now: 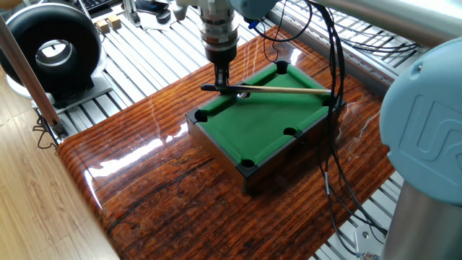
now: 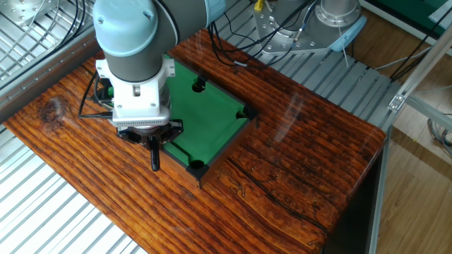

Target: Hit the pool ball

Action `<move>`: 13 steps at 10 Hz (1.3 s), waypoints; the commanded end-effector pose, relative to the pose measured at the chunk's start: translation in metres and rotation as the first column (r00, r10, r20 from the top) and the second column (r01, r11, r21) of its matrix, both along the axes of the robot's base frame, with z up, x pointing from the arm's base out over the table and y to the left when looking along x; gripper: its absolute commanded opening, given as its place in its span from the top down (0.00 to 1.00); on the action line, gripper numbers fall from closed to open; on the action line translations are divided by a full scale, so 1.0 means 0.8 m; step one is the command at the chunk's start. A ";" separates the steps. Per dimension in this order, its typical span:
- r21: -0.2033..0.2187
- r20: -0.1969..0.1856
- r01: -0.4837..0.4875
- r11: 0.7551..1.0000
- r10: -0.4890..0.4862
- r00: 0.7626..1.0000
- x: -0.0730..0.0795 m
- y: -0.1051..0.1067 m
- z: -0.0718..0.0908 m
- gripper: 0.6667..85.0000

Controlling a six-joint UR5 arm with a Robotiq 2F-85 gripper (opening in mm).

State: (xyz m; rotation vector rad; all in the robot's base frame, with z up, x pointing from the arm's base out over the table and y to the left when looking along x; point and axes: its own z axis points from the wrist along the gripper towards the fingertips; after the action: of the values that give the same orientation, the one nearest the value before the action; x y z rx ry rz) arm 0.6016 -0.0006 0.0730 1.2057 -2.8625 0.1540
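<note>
A small pool table with green felt (image 1: 263, 119) and a black rim stands on the glossy wooden tabletop; it also shows in the other fixed view (image 2: 212, 113). My gripper (image 1: 223, 81) points straight down over the table's far-left rim. It is shut on a thin wooden cue stick (image 1: 285, 90) that lies level across the felt toward the right corner. In the other fixed view my gripper (image 2: 155, 159) hangs just beyond the table's near-left edge. I cannot make out the red pool ball. A small glinting spot sits under the cue by the far side pocket.
A black round device (image 1: 54, 50) stands at the back left beside small wooden blocks (image 1: 108, 23). Black cables (image 1: 328, 144) hang over the pool table's right corner. The arm's big blue-grey joint (image 1: 426, 130) fills the right foreground. A silver mount (image 2: 339, 14) stands behind.
</note>
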 end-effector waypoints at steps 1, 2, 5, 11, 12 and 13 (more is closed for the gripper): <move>0.011 0.000 0.001 1.000 -0.001 1.000 -0.001 0.004 0.006 0.94; 0.014 -0.005 0.005 1.000 -0.005 1.000 -0.001 0.007 0.011 0.94; 0.056 -0.006 0.010 0.998 -0.009 1.000 -0.001 0.019 0.007 0.83; 0.088 -0.019 0.071 0.994 -0.069 0.997 -0.008 0.029 0.006 0.72; 0.091 -0.021 0.059 0.994 -0.057 0.998 -0.009 0.030 0.006 0.66; 0.090 -0.024 0.050 0.995 -0.048 0.999 -0.010 0.030 0.007 0.58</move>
State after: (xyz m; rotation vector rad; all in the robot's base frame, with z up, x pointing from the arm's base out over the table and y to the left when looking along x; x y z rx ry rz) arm 0.5947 0.0187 0.0771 1.1369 -2.9032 0.0418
